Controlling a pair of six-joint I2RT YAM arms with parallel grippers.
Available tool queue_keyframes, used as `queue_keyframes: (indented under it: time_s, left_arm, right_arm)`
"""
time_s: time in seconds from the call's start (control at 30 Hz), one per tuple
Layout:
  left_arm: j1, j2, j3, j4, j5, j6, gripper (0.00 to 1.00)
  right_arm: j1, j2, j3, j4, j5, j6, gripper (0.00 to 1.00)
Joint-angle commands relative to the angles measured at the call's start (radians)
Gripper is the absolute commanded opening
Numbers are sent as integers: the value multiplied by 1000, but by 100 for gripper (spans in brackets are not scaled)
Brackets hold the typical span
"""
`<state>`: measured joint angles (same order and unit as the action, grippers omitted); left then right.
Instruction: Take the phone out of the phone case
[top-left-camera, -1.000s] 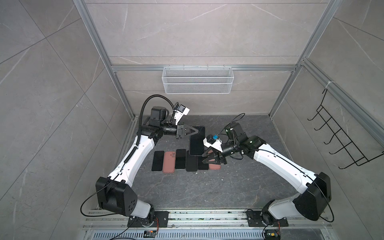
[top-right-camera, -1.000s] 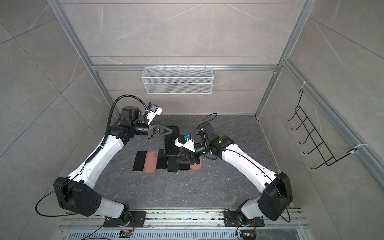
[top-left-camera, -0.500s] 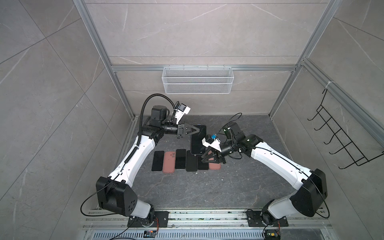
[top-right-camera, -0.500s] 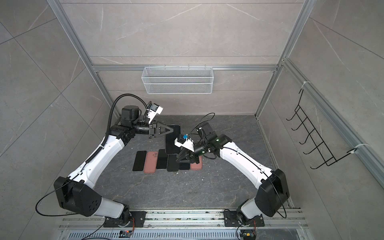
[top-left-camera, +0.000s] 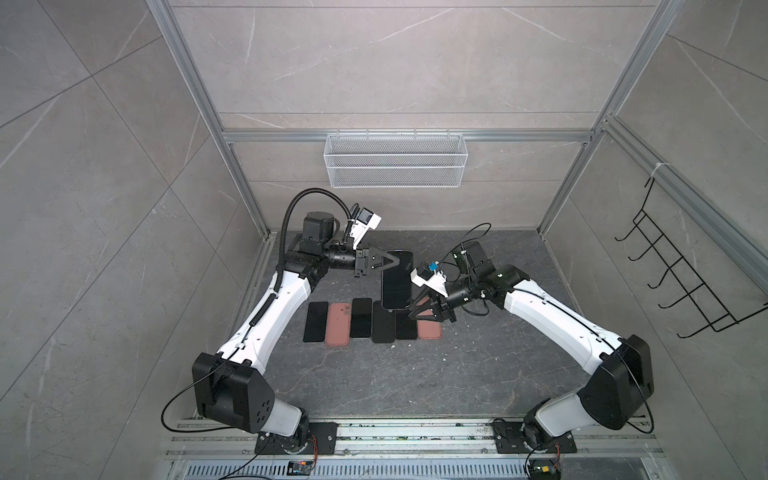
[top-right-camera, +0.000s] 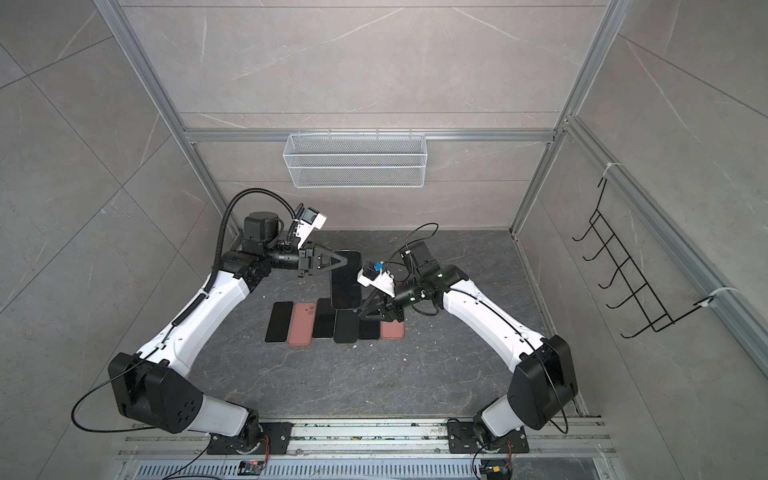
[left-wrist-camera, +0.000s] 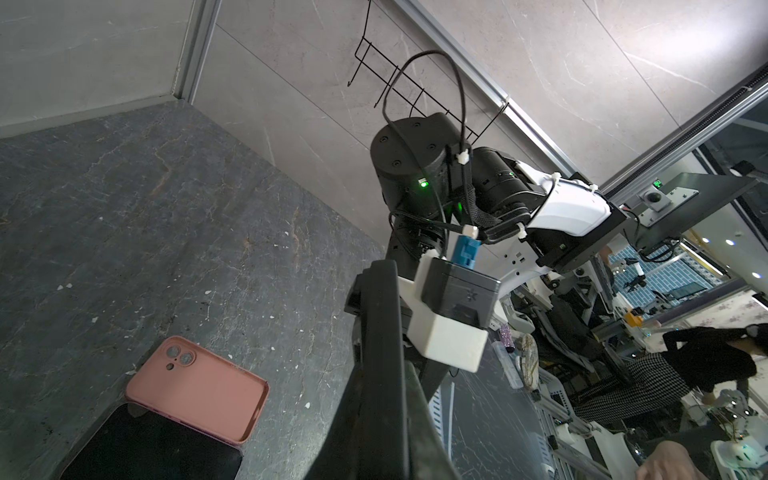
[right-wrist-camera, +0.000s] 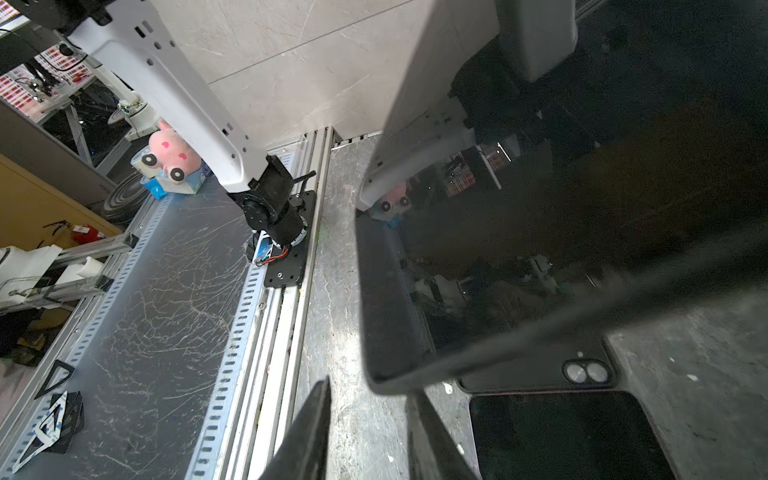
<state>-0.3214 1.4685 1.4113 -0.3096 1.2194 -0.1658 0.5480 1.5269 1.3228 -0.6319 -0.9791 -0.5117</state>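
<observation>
We see the right gripper (right-wrist-camera: 370, 399) with its two dark fingers (right-wrist-camera: 309, 432) standing apart. Just past their tips is a corner of the big black phone (right-wrist-camera: 540, 228), tilted, its glass shiny like a mirror. We cannot tell if a finger touches it. Beside one finger, a phone with two round lenses (right-wrist-camera: 540, 372) and a dark-screen phone (right-wrist-camera: 569, 440) lie flat on the grey table (right-wrist-camera: 345, 291). Far past the other finger are a white arm (right-wrist-camera: 174, 83) and a pink toy (right-wrist-camera: 166, 160).

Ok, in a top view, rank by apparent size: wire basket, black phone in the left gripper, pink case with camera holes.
1. wire basket, clearly largest.
2. black phone in the left gripper.
3. pink case.
Phone over case is unsure: the phone is lifted nearer the camera.
</observation>
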Motion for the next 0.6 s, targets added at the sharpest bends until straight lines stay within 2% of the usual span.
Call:
queue_keyframes:
  time_s: [0.0,0.3,0.57]
  left_arm:
    - [-4,-38,-2,39,74,-17,0]
    - [-4,-38,-16,47,63,-18,0]
    - [-4,-36,-17,71,60,-32,0]
  right_arm:
    - [0,14,42,-1,-7,24,34]
    - [1,13,56,30,-75,48,35]
    - [8,22,38,-1,-113,2,26]
